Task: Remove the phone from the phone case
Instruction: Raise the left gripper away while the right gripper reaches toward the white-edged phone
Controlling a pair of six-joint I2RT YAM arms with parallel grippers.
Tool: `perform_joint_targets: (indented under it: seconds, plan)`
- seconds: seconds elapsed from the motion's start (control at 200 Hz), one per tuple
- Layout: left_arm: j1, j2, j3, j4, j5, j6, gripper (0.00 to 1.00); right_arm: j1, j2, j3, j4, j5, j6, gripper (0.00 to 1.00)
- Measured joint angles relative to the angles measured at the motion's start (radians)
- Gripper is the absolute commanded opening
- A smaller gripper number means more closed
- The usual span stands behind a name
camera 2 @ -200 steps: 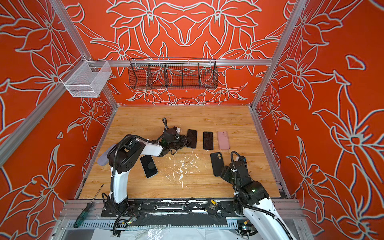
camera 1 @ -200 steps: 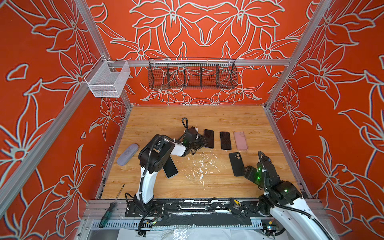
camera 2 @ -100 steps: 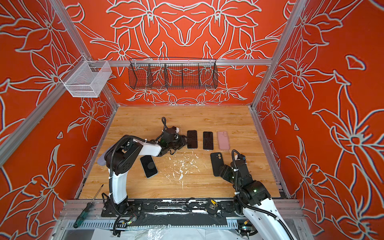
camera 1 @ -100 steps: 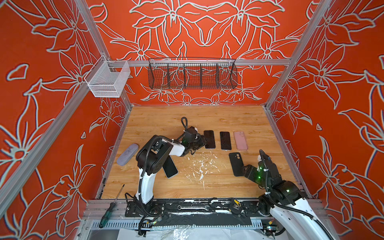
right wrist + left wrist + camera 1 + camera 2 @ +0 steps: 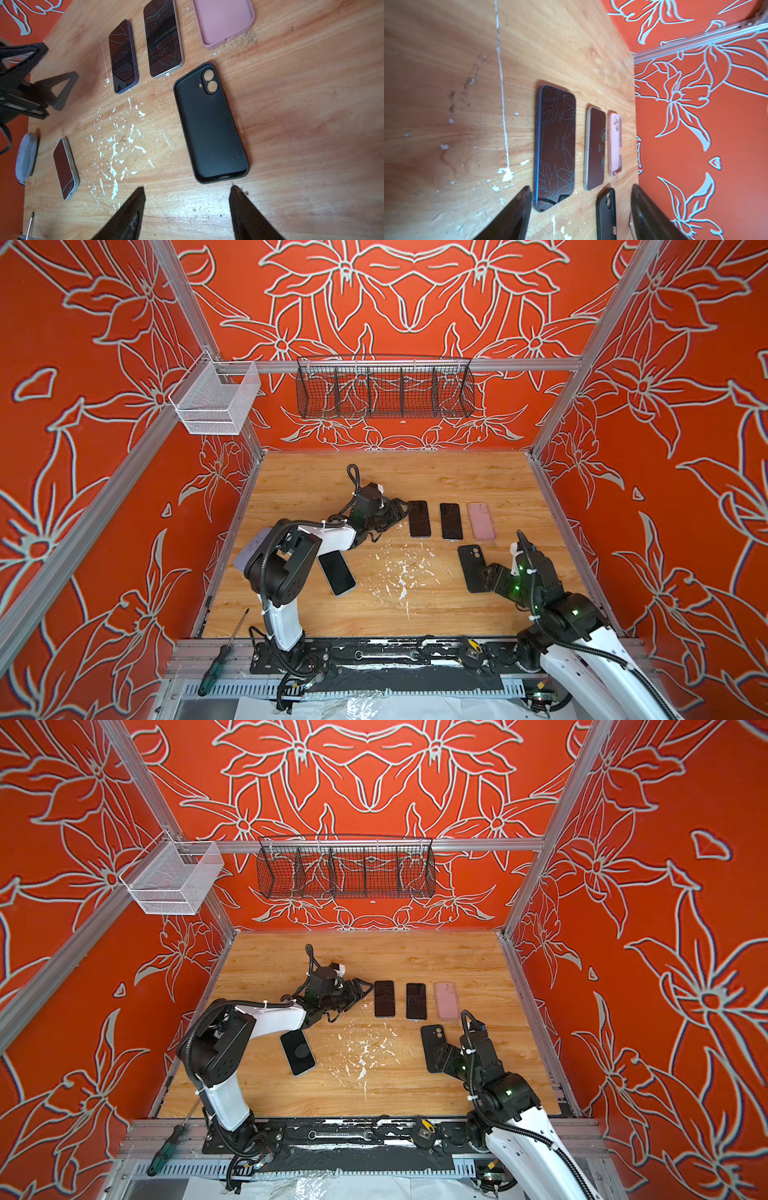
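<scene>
A phone in a pale grey case (image 5: 337,572) (image 5: 297,1052) (image 5: 66,168) lies screen up on the wooden floor beside the left arm's elbow, and nothing touches it. My left gripper (image 5: 400,508) (image 5: 365,987) (image 5: 580,187) is open at the near end of a bare blue-edged phone (image 5: 418,518) (image 5: 555,145), which lies flat and free. My right gripper (image 5: 485,574) (image 5: 440,1052) (image 5: 187,188) is open and empty just short of an empty black case (image 5: 469,558) (image 5: 209,128).
A second bare phone (image 5: 451,521) and an empty pink case (image 5: 481,520) lie in the same row. A lilac-grey oval thing (image 5: 245,551) sits by the left wall. A screwdriver (image 5: 222,655) lies on the front rail. Wire baskets (image 5: 384,389) hang on the back wall.
The left gripper's jaws have spread wide and drawn slightly back from the blue-edged phone, which stays flat on the floor. The right arm has hardly moved.
</scene>
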Motion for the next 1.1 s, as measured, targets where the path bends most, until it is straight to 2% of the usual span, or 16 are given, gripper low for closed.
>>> perform_joint_targets:
  seconds: [0.25, 0.385, 0.495, 0.535, 0.676, 0.721, 0.761, 0.921, 1.101]
  plan:
    - [0.007, -0.089, 0.0, -0.058, 0.006, 0.005, 0.79, 0.023, 0.091, 0.026, 0.038, -0.005, -0.024, 0.69]
    - [0.025, -0.129, 0.004, -0.137, 0.014, 0.008, 0.91, 0.061, 0.152, 0.067, 0.066, 0.0, -0.046, 0.7]
    - [0.057, -0.172, 0.05, -0.267, 0.039, 0.017, 1.0, 0.102, 0.203, 0.108, 0.089, 0.021, -0.064, 0.7]
    - [0.069, -0.187, 0.077, -0.324, 0.047, 0.024, 0.97, 0.117, 0.226, 0.125, 0.096, 0.031, -0.074, 0.71]
    - [0.112, -0.225, 0.245, -0.569, 0.05, 0.112, 0.97, 0.181, 0.313, 0.171, 0.137, 0.066, -0.105, 0.79]
    - [0.127, -0.23, 0.303, -0.63, 0.05, 0.144, 0.97, 0.201, 0.342, 0.183, 0.146, 0.074, -0.114, 0.93]
    - [0.14, -0.236, 0.345, -0.679, 0.052, 0.174, 0.97, 0.216, 0.372, 0.196, 0.154, 0.077, -0.116, 0.98]
    - [0.183, -0.254, 0.434, -0.827, 0.039, 0.289, 0.97, 0.282, 0.49, 0.253, 0.2, 0.092, -0.145, 0.98]
    - [0.256, -0.285, 0.424, -0.9, 0.037, 0.34, 0.97, 0.38, 0.652, 0.364, 0.216, 0.136, -0.172, 0.98]
